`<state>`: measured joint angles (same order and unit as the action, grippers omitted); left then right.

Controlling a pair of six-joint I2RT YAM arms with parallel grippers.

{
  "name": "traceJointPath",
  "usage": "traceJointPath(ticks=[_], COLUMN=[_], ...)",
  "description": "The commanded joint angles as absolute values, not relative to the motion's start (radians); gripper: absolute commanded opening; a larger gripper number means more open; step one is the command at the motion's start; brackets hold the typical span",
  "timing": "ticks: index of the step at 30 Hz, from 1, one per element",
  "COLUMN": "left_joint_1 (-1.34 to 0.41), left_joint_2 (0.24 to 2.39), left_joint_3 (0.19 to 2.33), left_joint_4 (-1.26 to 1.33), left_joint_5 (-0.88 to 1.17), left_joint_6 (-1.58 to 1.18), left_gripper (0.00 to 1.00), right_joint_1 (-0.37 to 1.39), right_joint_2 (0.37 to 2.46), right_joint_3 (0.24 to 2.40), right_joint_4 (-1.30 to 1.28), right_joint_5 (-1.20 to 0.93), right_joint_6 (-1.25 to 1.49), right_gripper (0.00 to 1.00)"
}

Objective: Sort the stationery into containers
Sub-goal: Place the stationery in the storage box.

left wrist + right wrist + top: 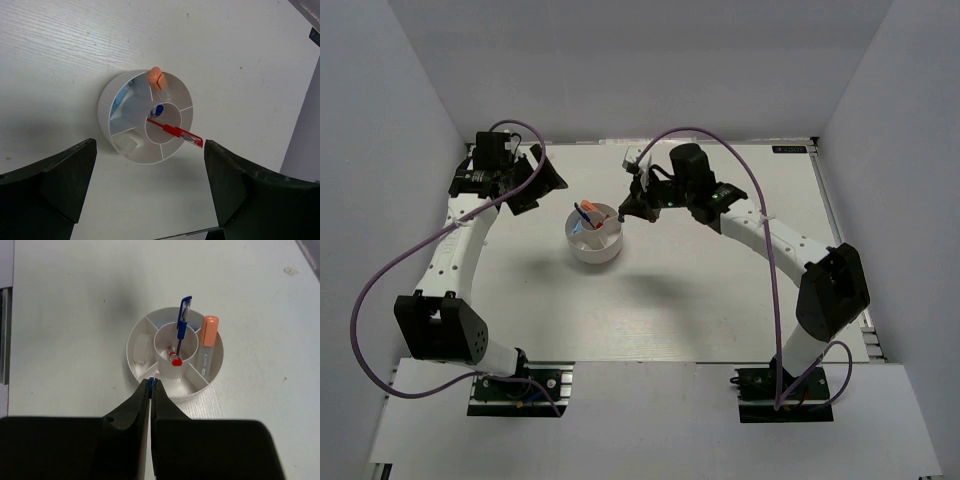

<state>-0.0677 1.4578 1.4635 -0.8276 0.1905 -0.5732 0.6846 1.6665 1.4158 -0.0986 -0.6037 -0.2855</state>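
The round white tub (595, 252) stands mid-table. In the right wrist view the tub (200, 389) holds a blue pen (183, 322) and a red pen (175, 360) upright in its centre cup, an orange-white piece (209, 340) in one outer compartment and a white piece (141, 347) in another. My right gripper (151, 383) hovers over the tub's rim, shut on a thin blue piece that shows only as a sliver between the tips. My left gripper (150, 190) is open and empty, beside the tub (103, 112). A light-blue piece (119, 100) lies in one compartment.
White walls close in the table on the left, back and right. My left gripper (535, 182) is at the tub's far left and my right gripper (632, 208) at its right edge. A purple cable loops over each arm.
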Motion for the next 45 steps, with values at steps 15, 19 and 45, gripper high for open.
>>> traceJointPath(ticks=[15,19,45], left_joint_1=[-0.049,-0.049,-0.031], left_joint_2=[1.443,1.440,1.488], left_joint_3=[1.391,1.381,1.399], left_joint_4=[-0.785,-0.782,-0.816], left_joint_5=[0.238,0.259,0.302], left_joint_6=[-0.571,-0.560,-0.407], left_gripper=[0.98,0.98,0.98], right_joint_1=[0.716,0.719,0.721], right_joint_2=[1.833,1.850,1.781], right_joint_3=[1.411,1.404,1.436], right_joint_4=[0.140,0.164,0.107], right_joint_5=[-0.535,-0.540,-0.561], right_joint_6=[-0.110,-0.129,-0.104], right_gripper=[0.00,0.00,0.60])
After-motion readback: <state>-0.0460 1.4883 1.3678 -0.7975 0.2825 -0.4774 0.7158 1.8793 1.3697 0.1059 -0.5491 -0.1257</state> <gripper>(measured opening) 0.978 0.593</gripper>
